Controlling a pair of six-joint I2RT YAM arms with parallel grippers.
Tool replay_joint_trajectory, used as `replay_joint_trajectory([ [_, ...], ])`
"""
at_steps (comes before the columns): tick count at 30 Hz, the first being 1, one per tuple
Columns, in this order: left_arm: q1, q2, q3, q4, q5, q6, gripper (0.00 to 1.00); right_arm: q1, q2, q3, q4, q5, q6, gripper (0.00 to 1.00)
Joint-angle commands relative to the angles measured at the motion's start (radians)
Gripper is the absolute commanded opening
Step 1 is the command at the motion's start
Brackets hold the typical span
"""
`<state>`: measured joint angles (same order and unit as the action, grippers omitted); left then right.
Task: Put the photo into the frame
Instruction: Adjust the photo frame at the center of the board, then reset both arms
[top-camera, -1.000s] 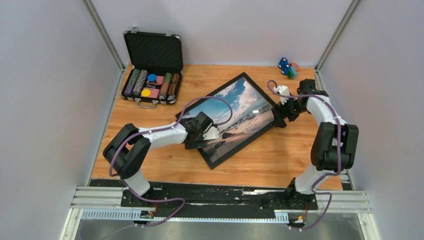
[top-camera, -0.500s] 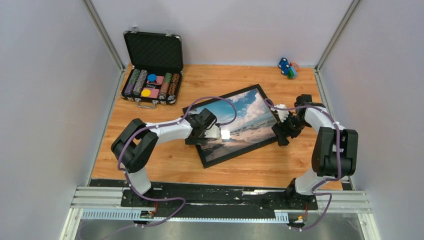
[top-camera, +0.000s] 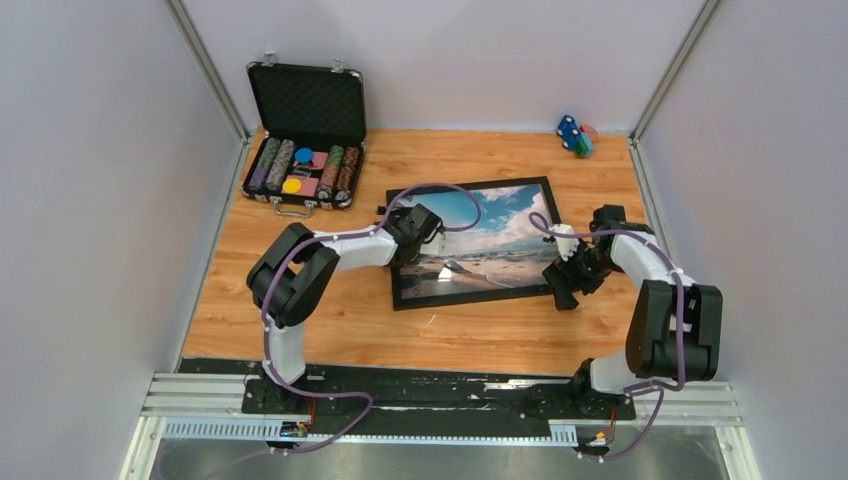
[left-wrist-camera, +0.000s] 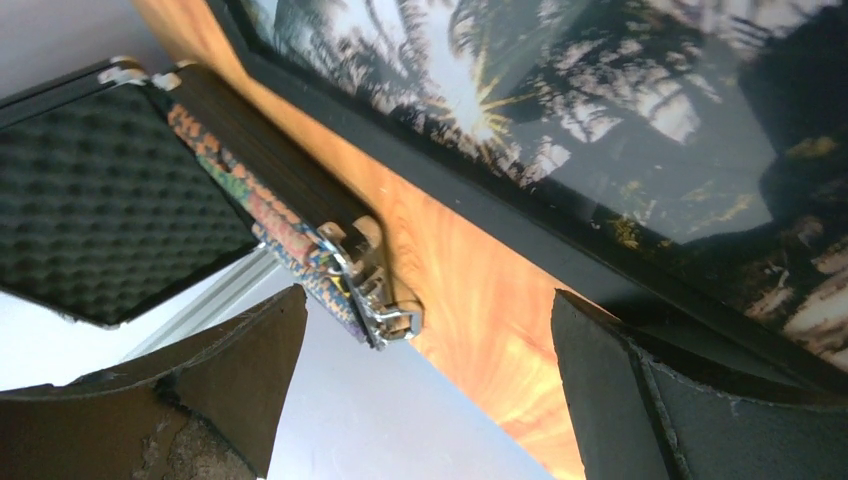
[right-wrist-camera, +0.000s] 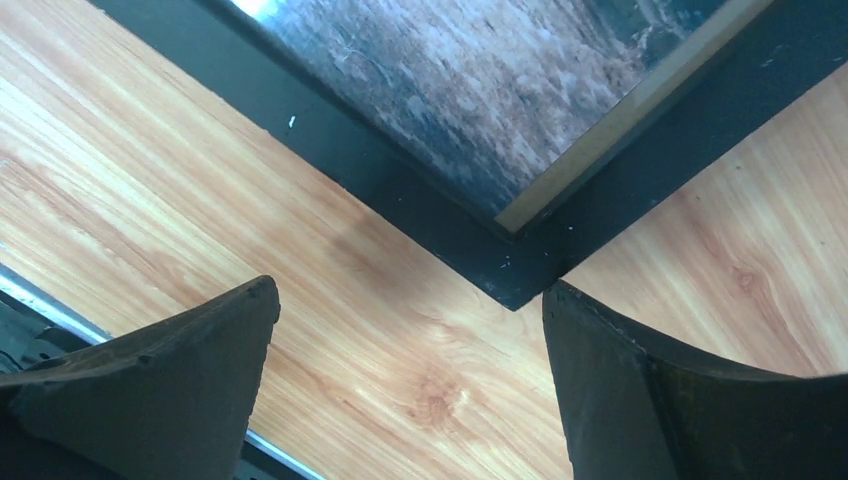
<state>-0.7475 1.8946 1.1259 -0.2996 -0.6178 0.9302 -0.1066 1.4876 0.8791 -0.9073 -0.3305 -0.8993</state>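
Note:
The black-edged frame (top-camera: 470, 297) lies flat in the middle of the table, nearly square to its front edge. The beach photo (top-camera: 480, 235) shows inside it, behind the pane. My left gripper (top-camera: 400, 218) sits at the frame's far left corner, open; in its wrist view the left gripper (left-wrist-camera: 428, 320) has part of the chip case, table and wall between its fingers, with the frame's edge (left-wrist-camera: 480, 215) just beyond the right finger. My right gripper (top-camera: 560, 290) hovers at the near right corner, open. In the right wrist view the frame's corner (right-wrist-camera: 515, 290) lies by the right finger of the right gripper (right-wrist-camera: 410, 300), ungripped.
An open black chip case (top-camera: 305, 130) stands at the back left, close to my left gripper (left-wrist-camera: 110, 190). Small coloured toy blocks (top-camera: 575, 137) lie at the back right. Grey walls close in the table on three sides.
The frame has turned from a diagonal lie to almost square with the table's front edge. Both arms swung with it: the left gripper to its far left corner, the right to its near right corner.

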Motion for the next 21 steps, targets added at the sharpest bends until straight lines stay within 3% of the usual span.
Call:
replay_joint_trajectory([
  [1,0.021,0.072,0.063,0.244,0.074,-0.058,1.0,0.035,-0.11,0.001,0.027,-0.165,0.099,1.0],
  [6,0.071,-0.009,0.048,0.225,0.072,-0.128,1.0,0.011,-0.22,0.006,0.106,-0.106,0.268,1.0],
  [11,0.109,-0.194,-0.032,0.175,0.114,-0.226,1.0,-0.059,-0.294,0.006,0.195,-0.053,0.419,1.0],
  [21,0.257,-0.631,-0.128,0.024,0.341,-0.527,1.0,-0.225,-0.456,0.001,0.302,-0.031,0.636,1.0],
])
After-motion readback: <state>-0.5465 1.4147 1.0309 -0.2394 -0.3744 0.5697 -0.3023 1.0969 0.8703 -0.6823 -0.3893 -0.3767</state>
